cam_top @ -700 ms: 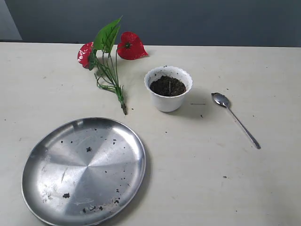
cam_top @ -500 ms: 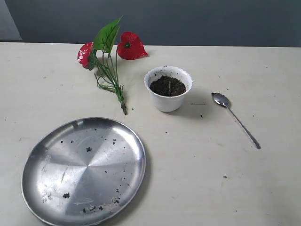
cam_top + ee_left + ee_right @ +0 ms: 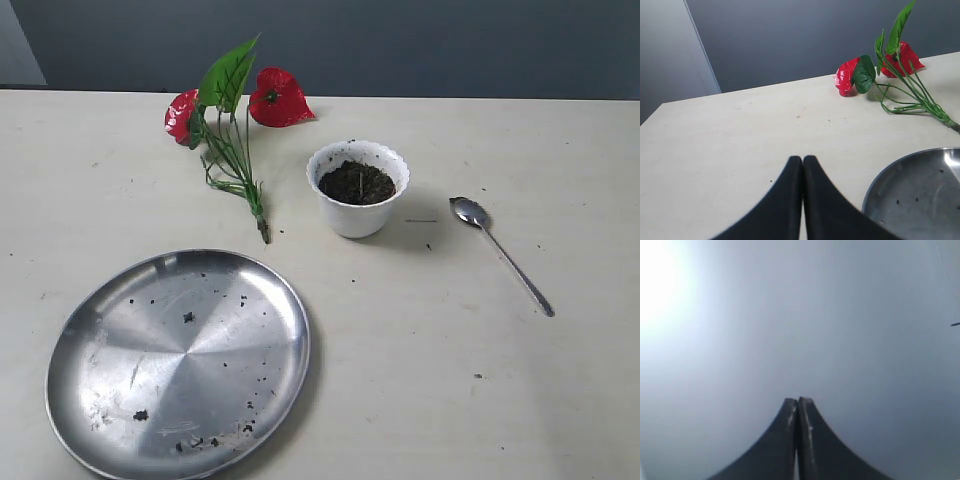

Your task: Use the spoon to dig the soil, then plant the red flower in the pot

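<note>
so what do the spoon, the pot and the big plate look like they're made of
The spoon looks like polished metal: silver, with a bright glint in its bowl. The pot is probably plastic: matte white, with a thin scalloped rim, though glazed ceramic can't be ruled out. The plate looks like stainless steel: grey with radial brushed streaks and soft reflections, dotted with dark soil specks.

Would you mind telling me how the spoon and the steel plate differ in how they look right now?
The spoon is small, slim and clean, lying right of the white pot; the steel plate is large, round, speckled with soil crumbs, lying front left. Both are shiny metal, resting untouched on the table.
</note>
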Available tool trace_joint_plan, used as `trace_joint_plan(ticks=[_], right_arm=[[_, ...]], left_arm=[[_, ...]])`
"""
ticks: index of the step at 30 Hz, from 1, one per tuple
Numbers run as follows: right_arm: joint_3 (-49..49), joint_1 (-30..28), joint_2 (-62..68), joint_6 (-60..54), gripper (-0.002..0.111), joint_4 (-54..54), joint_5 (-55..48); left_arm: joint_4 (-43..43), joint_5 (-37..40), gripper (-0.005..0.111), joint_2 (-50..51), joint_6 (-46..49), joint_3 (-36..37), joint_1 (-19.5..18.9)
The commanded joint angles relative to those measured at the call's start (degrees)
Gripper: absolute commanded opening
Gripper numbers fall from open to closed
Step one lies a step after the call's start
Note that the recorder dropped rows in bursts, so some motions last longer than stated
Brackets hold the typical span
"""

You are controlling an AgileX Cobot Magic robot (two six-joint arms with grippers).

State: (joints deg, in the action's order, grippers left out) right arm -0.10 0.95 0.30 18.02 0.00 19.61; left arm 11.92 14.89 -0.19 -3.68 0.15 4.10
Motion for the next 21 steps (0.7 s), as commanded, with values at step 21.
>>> trace_joint_plan(ticks=[21], right_arm=[[-36.8,10.8,37.2,31.7,-0.001,-40.4,-32.3]], left_arm=[[-0.3,-0.4,0.001,0.2,-0.2,-0.2,0.1]])
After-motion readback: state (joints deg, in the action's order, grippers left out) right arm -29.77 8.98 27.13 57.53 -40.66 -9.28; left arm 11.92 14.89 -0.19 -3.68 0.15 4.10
